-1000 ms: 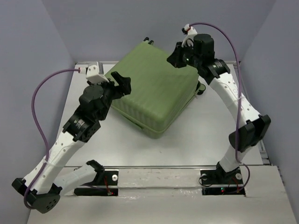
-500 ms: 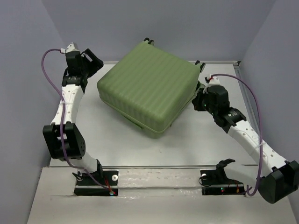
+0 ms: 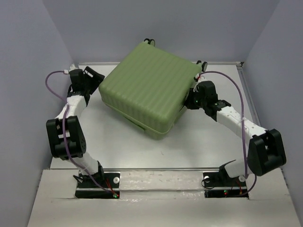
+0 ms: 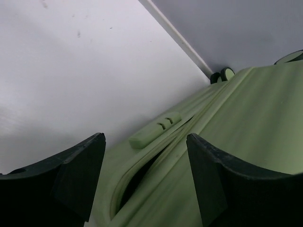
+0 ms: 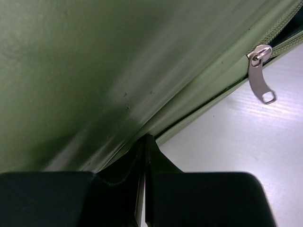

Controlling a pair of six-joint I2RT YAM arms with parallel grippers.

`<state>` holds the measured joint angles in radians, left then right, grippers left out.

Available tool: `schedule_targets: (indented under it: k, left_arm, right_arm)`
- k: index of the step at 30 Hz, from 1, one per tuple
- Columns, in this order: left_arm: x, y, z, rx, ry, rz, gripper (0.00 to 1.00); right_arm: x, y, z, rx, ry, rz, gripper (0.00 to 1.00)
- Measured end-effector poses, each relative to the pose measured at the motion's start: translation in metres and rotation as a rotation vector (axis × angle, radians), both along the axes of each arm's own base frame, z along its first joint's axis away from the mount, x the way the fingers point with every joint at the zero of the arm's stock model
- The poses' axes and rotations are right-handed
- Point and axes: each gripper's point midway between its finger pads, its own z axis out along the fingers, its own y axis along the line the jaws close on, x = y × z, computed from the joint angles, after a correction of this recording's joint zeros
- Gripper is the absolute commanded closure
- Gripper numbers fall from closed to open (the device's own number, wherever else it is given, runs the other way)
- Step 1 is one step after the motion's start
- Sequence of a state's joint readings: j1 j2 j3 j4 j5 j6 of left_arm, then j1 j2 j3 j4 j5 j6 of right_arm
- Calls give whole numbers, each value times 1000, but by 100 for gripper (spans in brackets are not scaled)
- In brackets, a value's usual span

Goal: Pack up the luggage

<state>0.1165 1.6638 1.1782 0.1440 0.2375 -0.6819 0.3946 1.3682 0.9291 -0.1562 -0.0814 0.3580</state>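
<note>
We had swung our shut right gripper (image 5: 145, 142) to the green suitcase (image 3: 149, 87), left gripper (image 4: 144, 142) open; shoving could skid it.

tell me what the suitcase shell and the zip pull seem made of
The shell looks like hard moulded plastic, satin light green: crisp ribs and a soft sheen. The zip pull looks like metal: bright silver with sharp glints, though plated plastic can't be excluded.

Grey-blue walls (image 3: 28, 42), pale grey table (image 3: 203, 142).
</note>
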Motion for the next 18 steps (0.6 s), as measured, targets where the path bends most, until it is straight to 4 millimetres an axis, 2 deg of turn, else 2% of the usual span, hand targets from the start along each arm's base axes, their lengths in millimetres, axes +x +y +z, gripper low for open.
schedule_targets:
  k: [3, 4, 7, 10, 12, 13, 15, 16, 18]
  left_arm:
    - [-25, 17, -1, -30, -38, 94, 20]
    - [-31, 19, -6, -31, -30, 108, 20]
    - [-50, 21, 22, -18, -107, 128, 20]
    - [-68, 10, 49, 14, -154, 94, 18]
    - [-78, 2, 63, 36, -177, 70, 16]
    - [-82, 0, 66, 51, -175, 62, 16]
    - [-95, -1, 77, 95, -173, 54, 16]
    - [-99, -1, 84, 121, -171, 51, 16]
    - [-110, 2, 105, 179, -193, 53, 20]
  right_arm:
    - [19, 5, 2, -9, 20, 31, 93]
    - [24, 5, 2, -11, 31, 35, 93]
    - [28, 6, 1, -27, 64, 53, 93]
    - [27, 5, 1, -50, 73, 69, 92]
    - [27, 5, 1, -59, 79, 74, 83]
    - [26, 4, 1, -66, 82, 77, 71]
    - [23, 2, 1, -73, 84, 79, 60]
    - [20, -1, -1, -80, 76, 72, 51]
    - [11, -6, 0, -84, 56, 64, 47]
